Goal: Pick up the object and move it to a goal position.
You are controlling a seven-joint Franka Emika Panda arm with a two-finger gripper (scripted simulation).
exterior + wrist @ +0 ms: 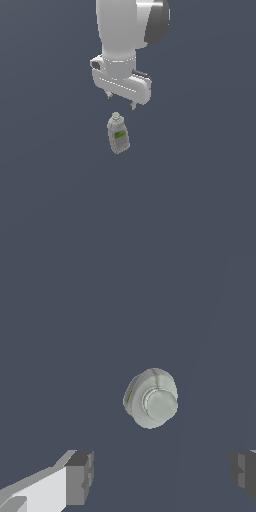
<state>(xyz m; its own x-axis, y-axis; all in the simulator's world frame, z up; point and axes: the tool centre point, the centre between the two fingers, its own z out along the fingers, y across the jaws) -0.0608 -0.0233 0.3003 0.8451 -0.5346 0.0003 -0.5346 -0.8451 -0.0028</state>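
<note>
The small pale grey-white bottle with a green label and a narrow capped neck stands upright on the dark floor, leaning slightly. My gripper hangs just above it, fingers spread and empty, a little gap between the fingertips and the cap. In the wrist view I look straight down on the bottle's cap. One dark finger pad and the other stand wide apart, and the bottle lies off from the line between them, not between the pads.
The white arm rises from the gripper out of the exterior view's top. A plain dark blue-grey surface lies all around the bottle.
</note>
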